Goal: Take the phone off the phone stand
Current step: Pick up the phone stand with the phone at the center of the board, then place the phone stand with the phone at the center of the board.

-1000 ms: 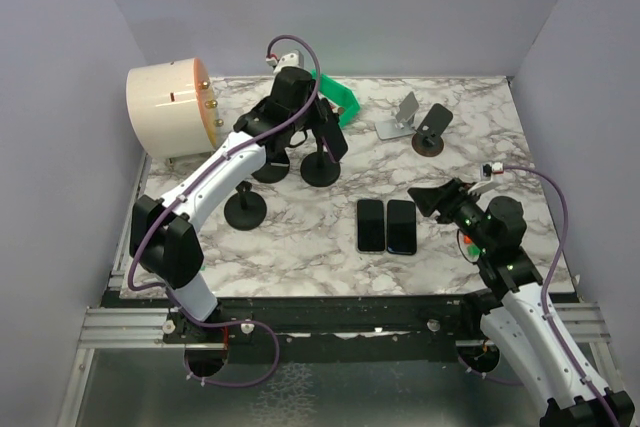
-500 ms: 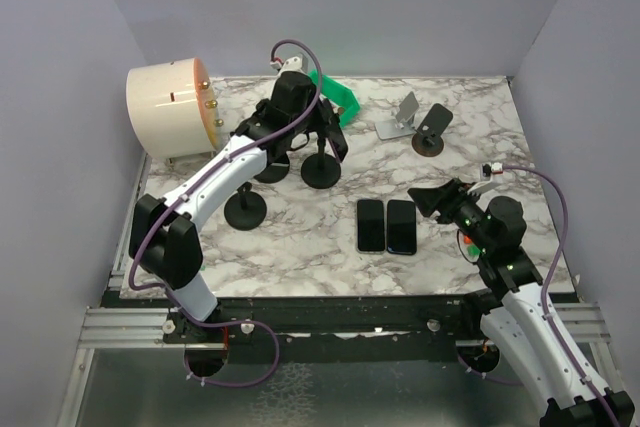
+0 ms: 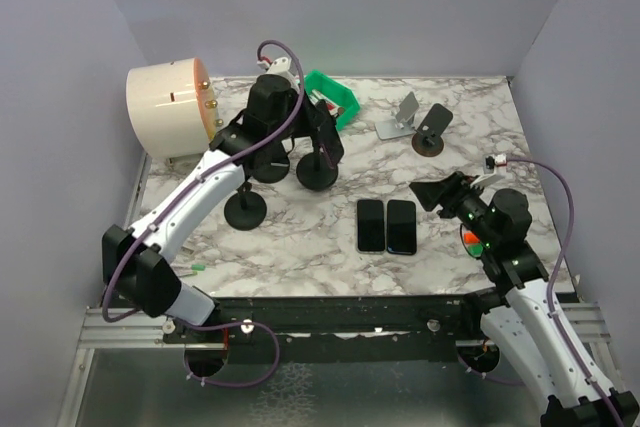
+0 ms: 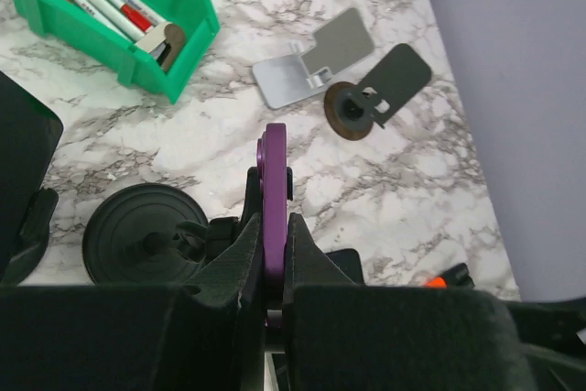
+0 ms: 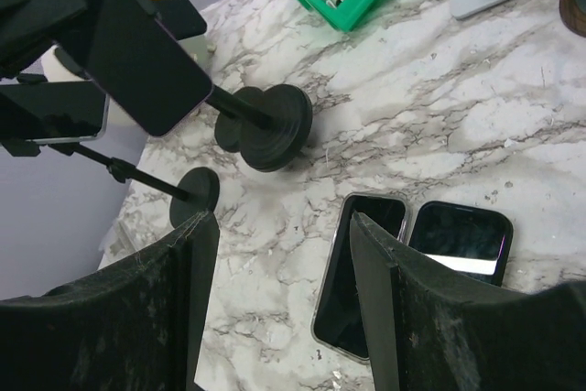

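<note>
Your left gripper is now clamping the purple-cased black phone across its thin edges. A second ago those jaws were still standing apart around it, so the grasp is only just being made. The phone is still sitting at the top of the black round-based pole stand, towards the back of the white marble table and near the green plastic bin. It is not looking lifted yet, so the removal is now depending on you drawing it clear without dragging the stand over. Your right gripper is hanging with its jaws apart, holding nothing, near two dark phones lying flat.
</note>
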{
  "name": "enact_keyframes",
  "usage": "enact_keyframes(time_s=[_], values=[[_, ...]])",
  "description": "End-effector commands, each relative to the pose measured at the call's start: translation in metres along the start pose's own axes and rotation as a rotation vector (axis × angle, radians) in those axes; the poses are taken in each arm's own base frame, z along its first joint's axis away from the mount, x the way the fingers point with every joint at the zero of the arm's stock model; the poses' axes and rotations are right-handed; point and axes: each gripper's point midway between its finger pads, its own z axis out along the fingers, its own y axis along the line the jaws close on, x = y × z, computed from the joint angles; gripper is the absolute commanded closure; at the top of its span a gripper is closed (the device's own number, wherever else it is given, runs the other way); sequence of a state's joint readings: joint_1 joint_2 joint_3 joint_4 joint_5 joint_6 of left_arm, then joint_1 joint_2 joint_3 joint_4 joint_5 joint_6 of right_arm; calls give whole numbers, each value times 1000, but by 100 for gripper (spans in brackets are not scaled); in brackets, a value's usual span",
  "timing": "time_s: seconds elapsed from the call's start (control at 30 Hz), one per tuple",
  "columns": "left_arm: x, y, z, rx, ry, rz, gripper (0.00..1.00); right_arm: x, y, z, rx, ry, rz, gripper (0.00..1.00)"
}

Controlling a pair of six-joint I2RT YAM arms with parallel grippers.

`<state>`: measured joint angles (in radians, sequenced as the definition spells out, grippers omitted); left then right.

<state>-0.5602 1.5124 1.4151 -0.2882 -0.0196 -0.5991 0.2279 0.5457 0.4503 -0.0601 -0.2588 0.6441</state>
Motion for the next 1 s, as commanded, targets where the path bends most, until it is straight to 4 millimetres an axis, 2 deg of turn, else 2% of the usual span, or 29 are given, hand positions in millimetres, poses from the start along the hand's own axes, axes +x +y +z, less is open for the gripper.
enact_keyframes(time_s=[0.0,0.17,0.3,0.37,0.47,0.57,0.77,0.87,0.97], values=[[-52,-63,-74,274,-152,29,100,-12,6,-2,13,-2,-37,36],[-35,-87,-111,437,-94,54,100,-20,7,1,25,-13,-39,35],[-10,-95,-137,549,-37,96,100,-23,10,3,10,-40,10,33],[4,-94,-150,598,-25,140,100,-22,27,4,-88,-36,19,32],[19,-92,-172,676,-44,204,100,-15,64,1,-306,48,-98,32],[31,-94,-193,760,-68,256,100,-12,71,4,-340,119,-157,33],[56,-91,-207,880,-93,295,100,-3,99,3,-485,178,-218,35],[63,-86,-207,897,-137,303,100,1,105,0,-526,187,-220,36],[70,-73,-195,843,-139,301,100,1,106,-3,-536,172,-222,36]])
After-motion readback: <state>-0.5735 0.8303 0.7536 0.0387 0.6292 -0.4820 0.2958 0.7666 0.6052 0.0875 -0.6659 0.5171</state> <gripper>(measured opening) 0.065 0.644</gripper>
